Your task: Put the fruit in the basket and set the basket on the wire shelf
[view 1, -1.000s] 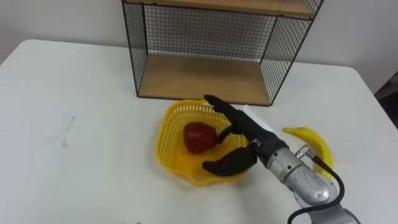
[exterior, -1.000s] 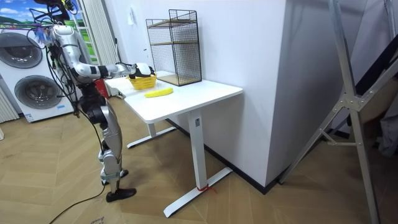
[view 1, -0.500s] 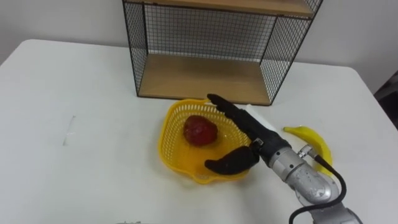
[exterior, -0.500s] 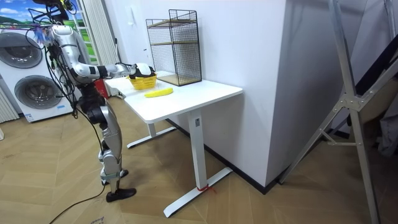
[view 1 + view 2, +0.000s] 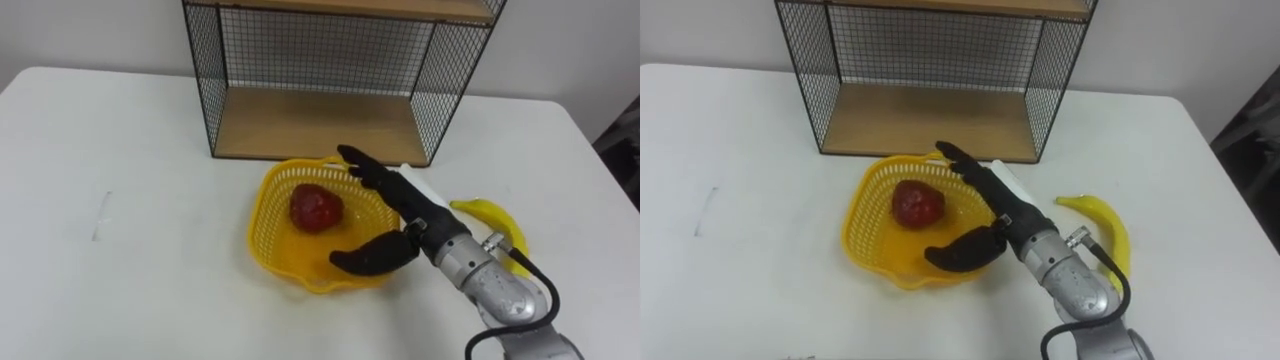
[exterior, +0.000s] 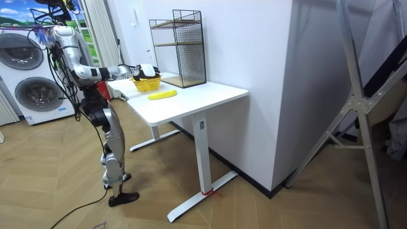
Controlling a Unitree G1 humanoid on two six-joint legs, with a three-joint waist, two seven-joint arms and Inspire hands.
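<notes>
**Apple in the basket, banana out on the counter, right hand released over the rim**

The yellow basket (image 5: pixel 272 238) sits on the white counter (image 5: pixel 120 270), just in front of the wire shelf (image 5: pixel 310 125). Its far rim is close to the front edge of the shelf's lower wooden board but not touching it. A red apple (image 5: pixel 316 208) lies inside the basket, toward the back and a little left of centre.

The right hand (image 5: pixel 415 225) reaches in from the lower right and hangs over the basket's right half. Its fingers (image 5: pixel 375 180) are straight and released, pointing toward the far rim. The thumb is spread apart from them, above the near right rim. The apple is just beside the fingertips, with a gap between.

The banana (image 5: pixel 495 222) lies on the counter to the right of the basket, beside the wrist and apart from the basket's wall. It is well inside the counter's right edge.

A broad stretch of bare counter runs to the left of the basket, and a narrower strip lies between its near rim and the counter's front edge.

In the room view the robot stands upright at the counter's end on the room view's left, with one arm stretched out to the basket.
</notes>
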